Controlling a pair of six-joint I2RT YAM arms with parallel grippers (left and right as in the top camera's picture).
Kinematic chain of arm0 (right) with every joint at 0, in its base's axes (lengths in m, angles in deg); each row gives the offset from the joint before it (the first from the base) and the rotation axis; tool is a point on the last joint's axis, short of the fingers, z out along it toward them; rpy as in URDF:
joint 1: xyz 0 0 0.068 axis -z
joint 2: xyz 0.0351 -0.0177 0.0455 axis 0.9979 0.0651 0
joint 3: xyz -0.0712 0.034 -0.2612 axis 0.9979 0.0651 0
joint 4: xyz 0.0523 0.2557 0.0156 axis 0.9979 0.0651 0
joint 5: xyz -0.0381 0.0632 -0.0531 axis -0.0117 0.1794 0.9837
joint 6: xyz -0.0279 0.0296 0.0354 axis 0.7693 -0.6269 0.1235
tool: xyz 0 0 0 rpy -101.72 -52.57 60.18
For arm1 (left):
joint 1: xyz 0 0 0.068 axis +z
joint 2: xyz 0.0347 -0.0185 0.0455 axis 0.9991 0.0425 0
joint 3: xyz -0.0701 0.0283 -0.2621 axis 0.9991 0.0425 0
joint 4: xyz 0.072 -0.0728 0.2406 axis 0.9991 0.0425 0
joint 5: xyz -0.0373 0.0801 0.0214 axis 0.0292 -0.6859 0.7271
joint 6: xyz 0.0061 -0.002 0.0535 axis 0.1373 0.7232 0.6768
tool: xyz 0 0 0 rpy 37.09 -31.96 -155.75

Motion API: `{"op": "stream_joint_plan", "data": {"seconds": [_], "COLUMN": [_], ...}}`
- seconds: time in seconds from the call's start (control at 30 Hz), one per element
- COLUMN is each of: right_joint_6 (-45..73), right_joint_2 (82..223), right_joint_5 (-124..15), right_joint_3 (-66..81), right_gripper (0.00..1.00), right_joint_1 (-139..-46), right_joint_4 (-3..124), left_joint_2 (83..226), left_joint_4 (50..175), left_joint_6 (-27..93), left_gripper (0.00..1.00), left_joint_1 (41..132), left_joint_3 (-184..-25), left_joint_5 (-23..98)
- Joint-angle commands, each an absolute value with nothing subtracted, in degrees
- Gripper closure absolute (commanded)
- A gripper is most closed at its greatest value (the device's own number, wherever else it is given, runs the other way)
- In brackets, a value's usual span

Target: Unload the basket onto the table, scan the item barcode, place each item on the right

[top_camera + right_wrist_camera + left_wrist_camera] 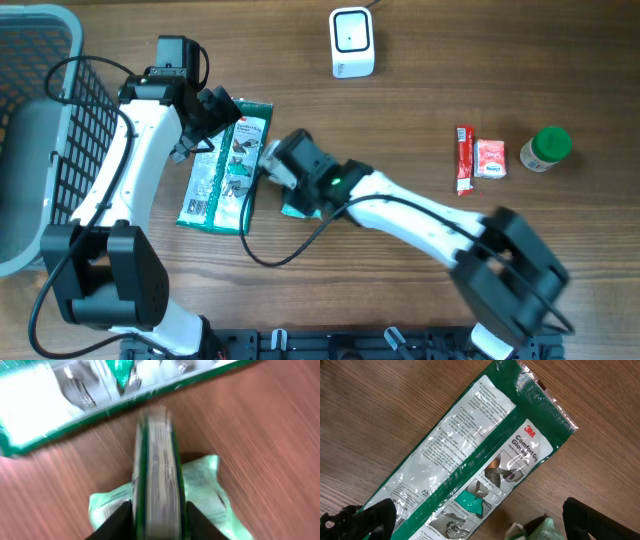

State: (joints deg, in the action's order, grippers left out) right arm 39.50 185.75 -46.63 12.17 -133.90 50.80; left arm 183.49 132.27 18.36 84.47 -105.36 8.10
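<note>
Grip first: your right gripper (pixel 159 521) is pinched on a small narrow box, its fingers (pixel 117 522) pressed against both faces. That wrist view is smeared, so you cannot read the box's print. Just beneath the fingertips a pale green pouch (pixel 207 490) lies on the table (pixel 280 435), and ahead of the hand the gloves pack (pixel 470 450) lies flat. From overhead the box hides behind the gripper. You get only a corner of the pouch under the arm, with the hand just beside the pack's long edge. Your left gripper (pixel 482 525) stands spread wide with nothing in it, directly above the pack. Its wrist view gives you the pack's printed face sharply and a bit of the pouch near one finger. Only overhead shows you the white scanner (pixel 352 42), well beyond both hands. It also shows the basket (pixel 40 120) by the left arm and, far out past the right hand, a red stick (pixel 463 160), a pink packet (pixel 491 158) and a green-lidded jar (pixel 547 148).
</note>
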Motion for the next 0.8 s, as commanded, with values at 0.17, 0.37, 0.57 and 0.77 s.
{"op": "stream_joint_plan", "data": {"seconds": [0.17,0.37,0.57,0.77], "right_joint_6": [28.7,32.3,37.9,53.4], "right_joint_2": [178.6,179.6,179.6,183.5], "right_joint_5": [-78.7,-75.6,-64.4,-48.8], "right_joint_3": [11.9,13.7,1.6,-1.8], "right_gripper": [0.71,0.48,0.3,0.27], "right_joint_1": [-109.4,-106.6,-118.0,-130.4], "right_joint_4": [66.8,65.7,65.8,64.3], "left_joint_2": [183.5,183.5,183.5,183.5], "left_joint_4": [132.3,132.3,132.3,132.3], "left_joint_6": [17.8,17.8,17.8,17.8], "left_gripper": [0.0,0.0,0.0,0.0], "left_joint_1": [84.5,84.5,84.5,84.5], "left_joint_3": [-105.3,-105.3,-105.3,-105.3], "left_joint_5": [8.1,8.1,8.1,8.1]}}
